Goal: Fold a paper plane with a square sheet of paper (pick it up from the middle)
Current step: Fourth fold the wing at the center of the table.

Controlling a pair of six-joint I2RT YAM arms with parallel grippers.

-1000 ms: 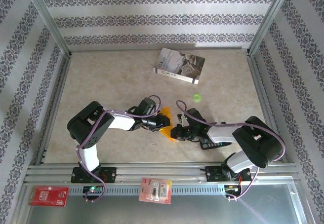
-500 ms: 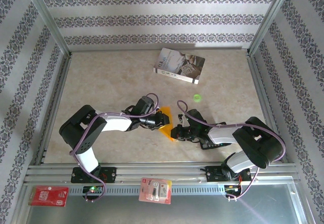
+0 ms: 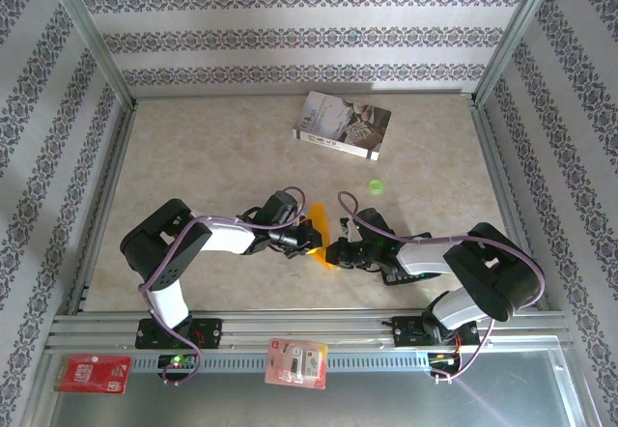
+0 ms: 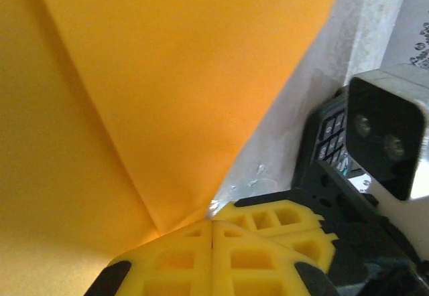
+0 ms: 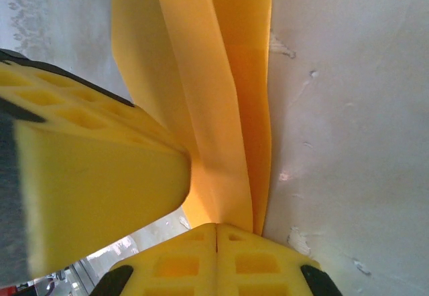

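**A:** Where's the orange paper [image 3: 320, 226]?

**B:** Toward the near middle of the desk [image 3: 212, 156], held between both hands. It's creased into long flaps.

**A:** And the hands?

**B:** The left hand [image 4: 212, 228] is closed on a fold of the paper. The right hand [image 5: 216, 229] is pinched tight on the narrow end, just beside it.

**A:** How will it handle?

**B:** Light, thin and floppy, I'd judge, and easy to tear. Best to grip the creased ridge, where the layers stiffen it, not a loose flap.

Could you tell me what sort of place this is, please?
Probably a purpose-built robot test cell, not a home: a beige tabletop fenced by aluminium rails, patterned backdrop panels on three sides, and orange paper mid-fold.
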